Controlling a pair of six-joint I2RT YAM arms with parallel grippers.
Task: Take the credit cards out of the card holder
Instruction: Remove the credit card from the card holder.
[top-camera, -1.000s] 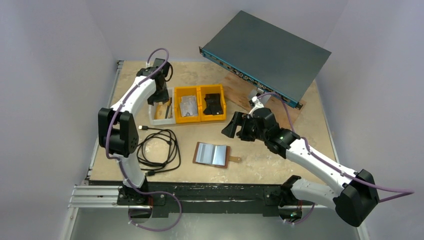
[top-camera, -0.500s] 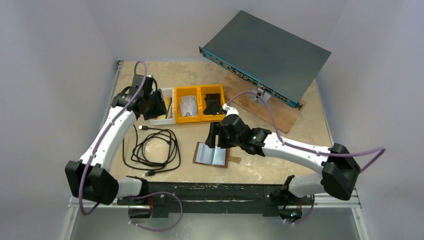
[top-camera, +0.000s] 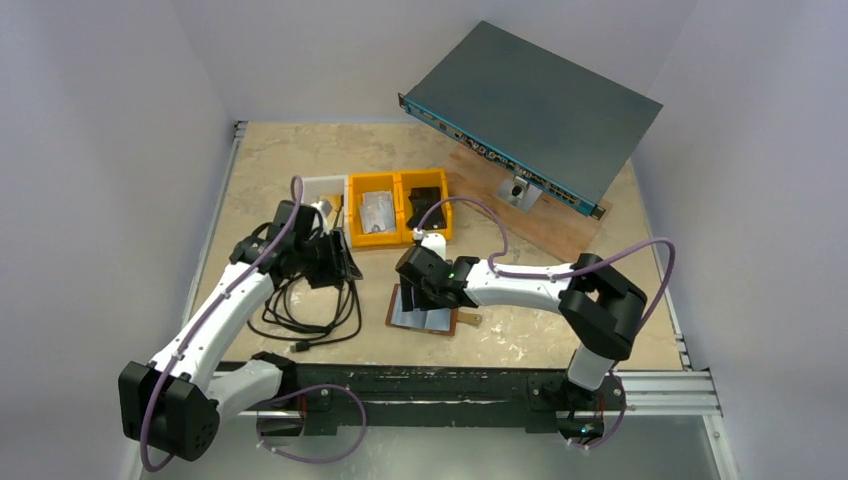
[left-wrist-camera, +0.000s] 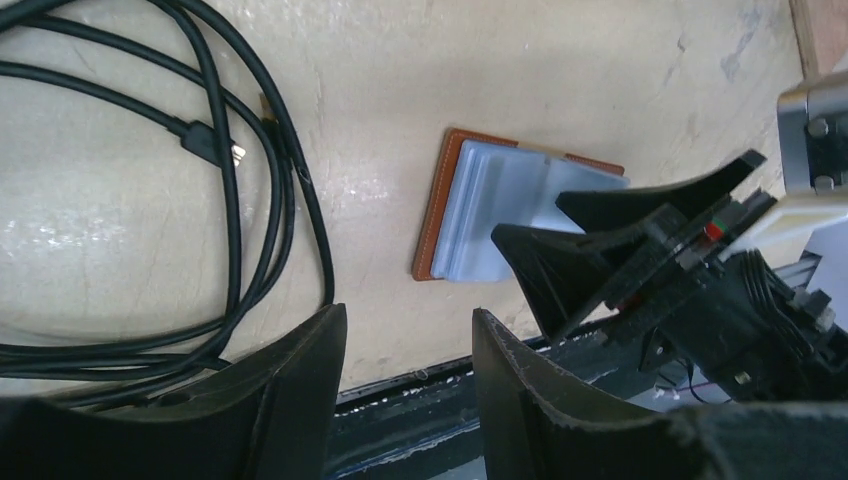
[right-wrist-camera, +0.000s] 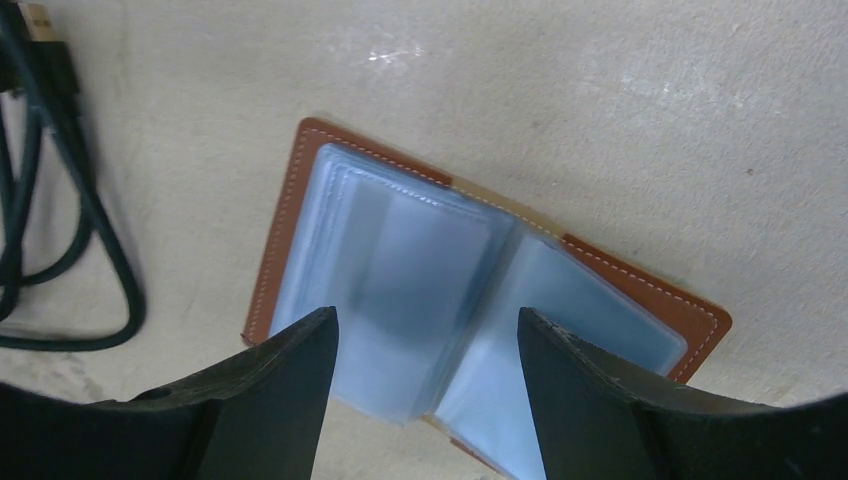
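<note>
1. While the right arm folds sharply at its elbow and reaches left across the table, the right gripper (top-camera: 415, 287) points down over the card holder (top-camera: 432, 320).
2. Its jaws are spread wide and hold nothing. In the right wrist view the two dark fingers (right-wrist-camera: 270, 400) frame the left leaf and the centre fold of the holder. Whether they touch it cannot be told.
3. The card holder lies open and flat on the table near the front edge, brown cover down and shiny blue-grey pockets facing up. Whether any credit cards are in the pockets cannot be told.
4. The left arm stretches forward from its base, its wrist turned toward the right. The left gripper (top-camera: 338, 262) hangs above a coiled black cable (top-camera: 312, 310), just left of the holder.
5. Its jaws are parted and empty. Its wrist camera looks past them to the holder and the right gripper above it.
</note>
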